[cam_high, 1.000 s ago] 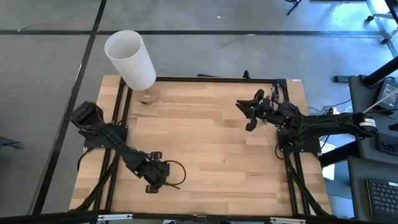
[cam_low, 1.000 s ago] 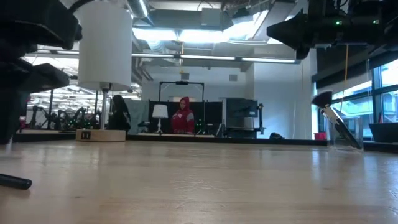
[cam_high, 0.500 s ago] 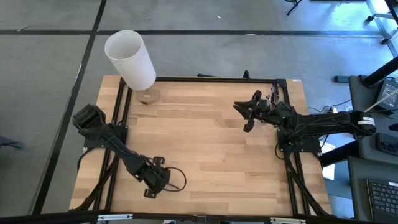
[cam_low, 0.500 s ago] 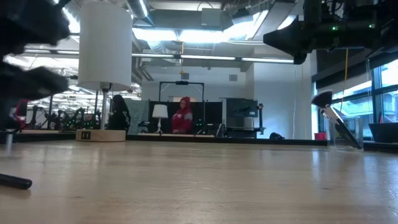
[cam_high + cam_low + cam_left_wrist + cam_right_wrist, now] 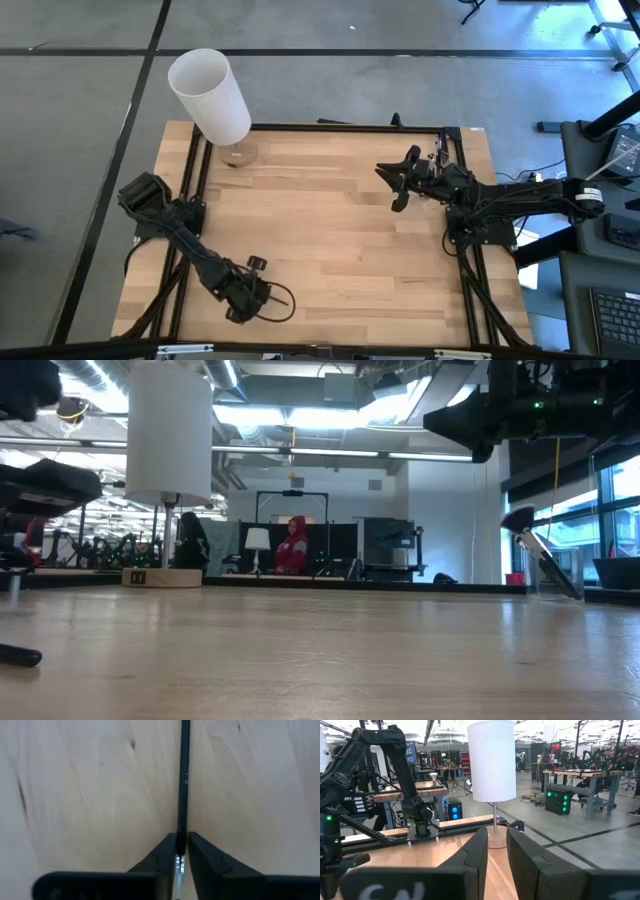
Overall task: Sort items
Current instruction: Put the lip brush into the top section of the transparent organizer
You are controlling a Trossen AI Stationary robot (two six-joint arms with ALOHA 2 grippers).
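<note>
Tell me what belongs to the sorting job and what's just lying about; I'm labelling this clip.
Job:
- brush, gripped by the left hand
- right hand, idle above the table

Lying about:
- white lamp at the table's far corner

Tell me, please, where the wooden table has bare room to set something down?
The broad middle of the light wooden table is bare, between the left gripper, low at the near-left and shut on a slim dark brush, and the right gripper at the far right. Crowding is at the far-left corner, around the tall white cylinder on its round base.
</note>
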